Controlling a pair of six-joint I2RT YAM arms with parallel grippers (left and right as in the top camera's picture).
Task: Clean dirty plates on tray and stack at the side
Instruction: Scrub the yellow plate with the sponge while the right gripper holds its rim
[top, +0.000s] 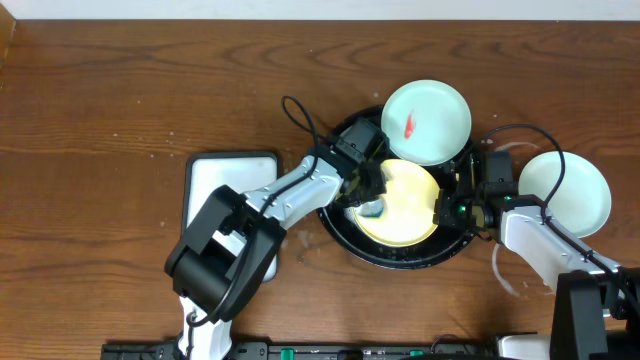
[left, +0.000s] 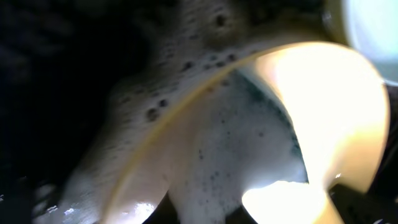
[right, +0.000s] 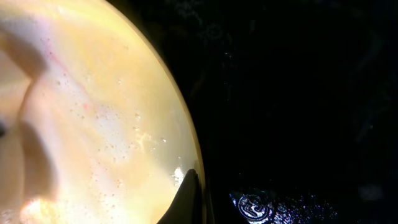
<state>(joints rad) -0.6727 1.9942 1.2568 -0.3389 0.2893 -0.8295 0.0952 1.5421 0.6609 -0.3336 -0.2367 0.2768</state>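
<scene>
The yellow plate (top: 410, 215) lies in the black tray (top: 345, 240), wet with suds. My left gripper (top: 368, 200) is shut on a foamy sponge (left: 236, 149) pressed on the plate's left part (left: 329, 112). My right gripper (top: 445, 212) is shut on the plate's right rim, with one dark finger over the edge (right: 189, 199) of the plate (right: 93, 124). A mint-blue plate with a red smear (top: 425, 122) leans on the tray's far rim. A second mint-blue plate (top: 565, 192), with no smear showing, lies on the table to the right.
The white rectangular tray (top: 225, 180) lies left of the black tray, under my left arm. Cables loop near the black tray's far side. Water glints on the black tray's bottom (right: 298, 205).
</scene>
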